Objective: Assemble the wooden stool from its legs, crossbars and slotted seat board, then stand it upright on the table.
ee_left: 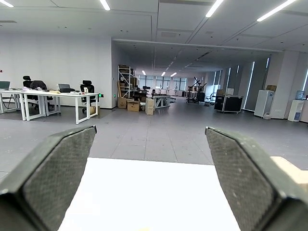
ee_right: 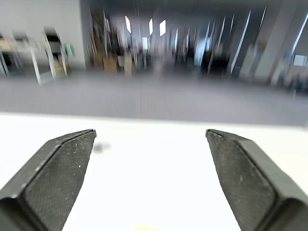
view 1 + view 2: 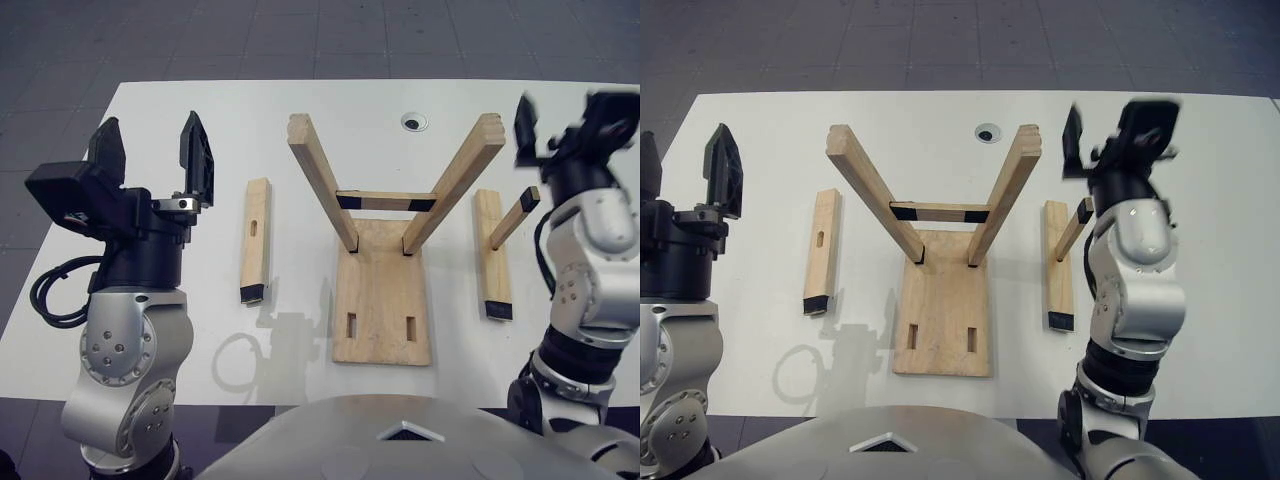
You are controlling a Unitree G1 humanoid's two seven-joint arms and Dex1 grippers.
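Observation:
The slotted seat board lies flat mid-table. Two legs stand in its far slots, joined by a black-tipped crossbar. Its two near slots are bare. A loose leg lies flat to the left. Another leg lies to the right, and a short crossbar sticks up from it. My left gripper is held open above the table's left side, left of the loose leg. My right gripper is open above the right leg and crossbar, holding nothing.
The white table has a round cable hole at the back, behind the legs. A black cable loops by my left arm at the table's left edge. Dark floor lies past the far edge.

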